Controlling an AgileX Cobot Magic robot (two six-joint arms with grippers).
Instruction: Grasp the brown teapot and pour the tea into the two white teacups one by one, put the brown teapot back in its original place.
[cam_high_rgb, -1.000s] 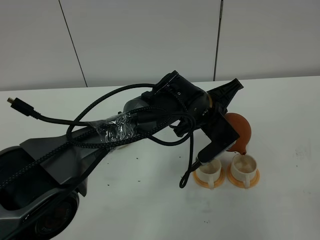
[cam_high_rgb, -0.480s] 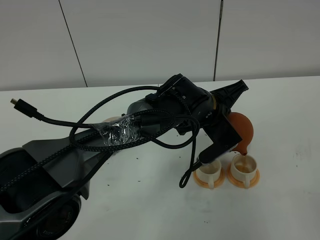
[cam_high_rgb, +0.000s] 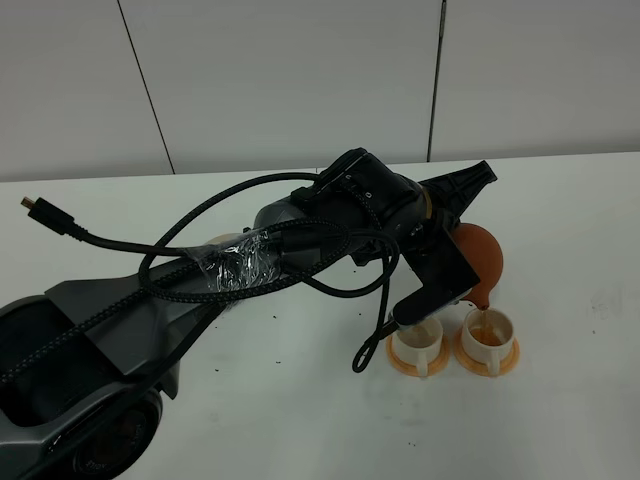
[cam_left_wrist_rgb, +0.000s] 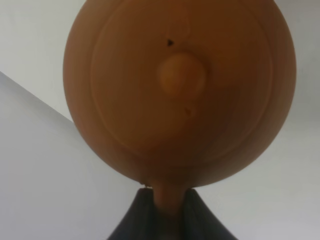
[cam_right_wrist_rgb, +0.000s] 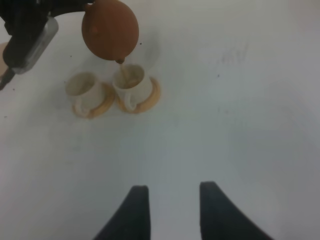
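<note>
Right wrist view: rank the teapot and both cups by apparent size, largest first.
1. brown teapot: clearly the largest, though it is held above the cups and may be nearer the camera.
2. cup under the spout and other cup: these look alike, so no ranking between them.

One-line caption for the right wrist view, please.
Tilted brown teapot pours tea into one white teacup; the neighbouring teacup looks empty; right gripper open, holding nothing.

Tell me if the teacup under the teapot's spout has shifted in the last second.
No. The teacup keeps its spot beside the other teacup, right of the wall seam.
</note>
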